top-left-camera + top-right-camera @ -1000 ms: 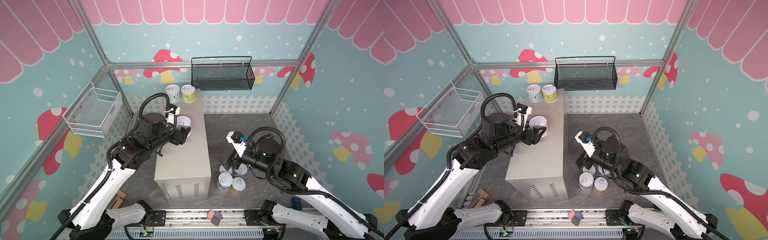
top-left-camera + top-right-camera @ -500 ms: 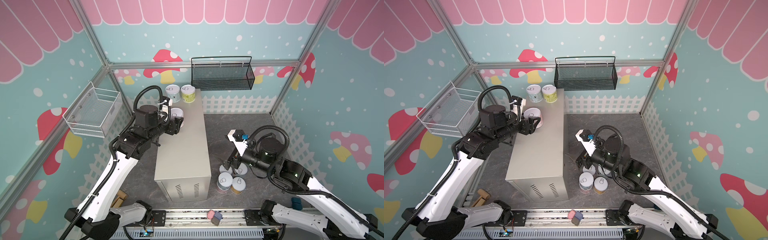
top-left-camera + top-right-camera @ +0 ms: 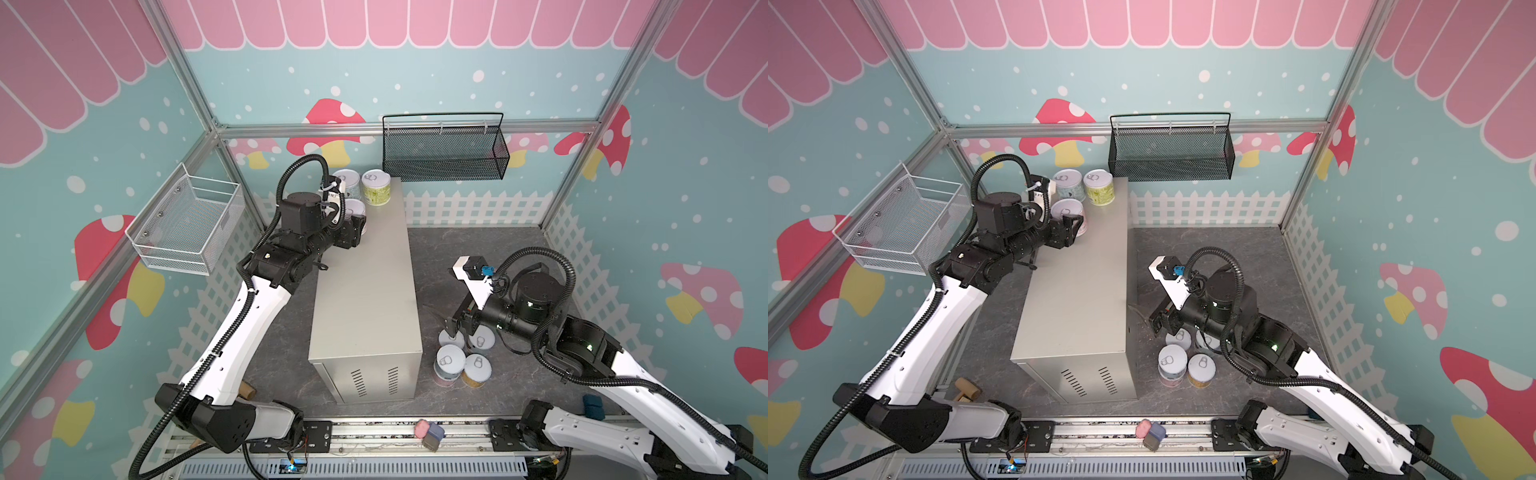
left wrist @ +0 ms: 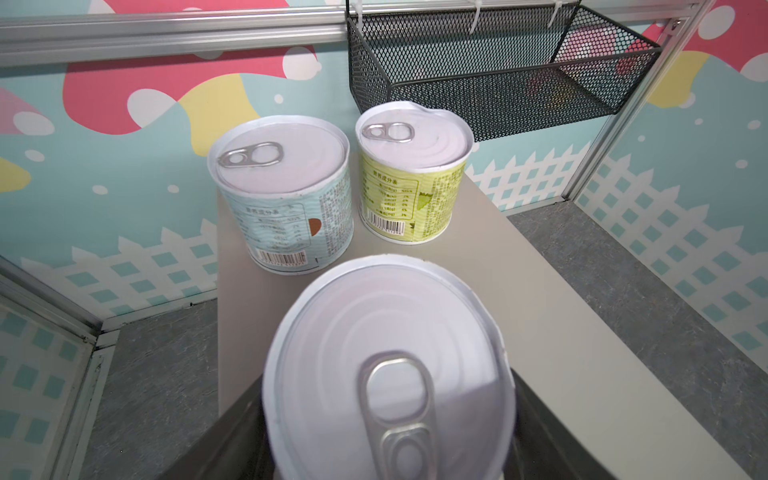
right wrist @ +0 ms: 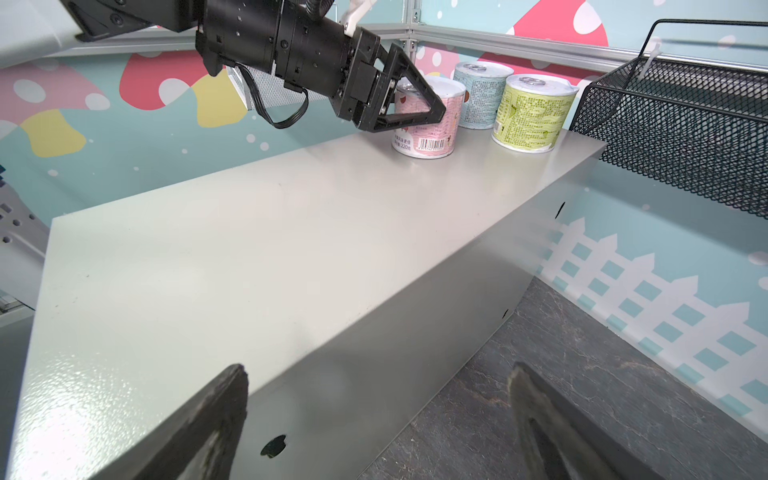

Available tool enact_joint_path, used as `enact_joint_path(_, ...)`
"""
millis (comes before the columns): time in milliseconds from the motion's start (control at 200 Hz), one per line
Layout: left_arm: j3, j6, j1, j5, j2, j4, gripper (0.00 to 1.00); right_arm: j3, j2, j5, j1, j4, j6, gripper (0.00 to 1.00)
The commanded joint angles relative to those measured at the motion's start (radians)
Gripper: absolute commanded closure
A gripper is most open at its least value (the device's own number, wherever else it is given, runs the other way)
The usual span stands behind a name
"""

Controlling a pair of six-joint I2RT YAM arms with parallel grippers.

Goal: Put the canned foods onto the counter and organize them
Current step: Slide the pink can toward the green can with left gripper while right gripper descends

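The left gripper (image 5: pixel 424 99) has its jaws on either side of the pink can (image 5: pixel 432 133). The can stands upright on the counter (image 3: pixel 365 291), just before the light-blue can (image 4: pixel 286 199) and yellow-green can (image 4: pixel 411 195), seemingly to start a second row. Whether the jaws press it cannot be told. Right of the counter, the right gripper (image 5: pixel 378 368) hangs wide open and empty over the floor cans (image 3: pixel 449 360), likely poised to pick one.

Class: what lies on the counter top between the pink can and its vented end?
Nothing; the counter beyond the pink can is bare, clearest in the right wrist view.
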Motion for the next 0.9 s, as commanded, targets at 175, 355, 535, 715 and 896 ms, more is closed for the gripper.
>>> enact_joint_path(175,0.009,-0.005,0.037,0.08,-0.058,0.025,0.04,0.115,0.066,0.034,0.002,-0.048,0.016,0.01)
enact_joint_path(355,-0.072,-0.008,0.044,0.156,-0.14,0.028,0.02,0.168,0.107,0.057,0.002,-0.092,0.053,0.01)
enact_joint_path(535,-0.135,-0.016,0.044,0.146,-0.164,0.066,0.03,0.176,0.118,0.035,0.002,-0.082,0.062,0.01)
enact_joint_path(715,-0.174,-0.021,0.046,0.122,-0.155,0.12,0.04,0.167,0.12,0.0,0.002,-0.068,0.068,0.02)
enact_joint_path(896,-0.21,-0.023,0.048,0.097,-0.147,0.181,0.04,0.146,0.11,-0.027,0.003,-0.052,0.063,0.03)
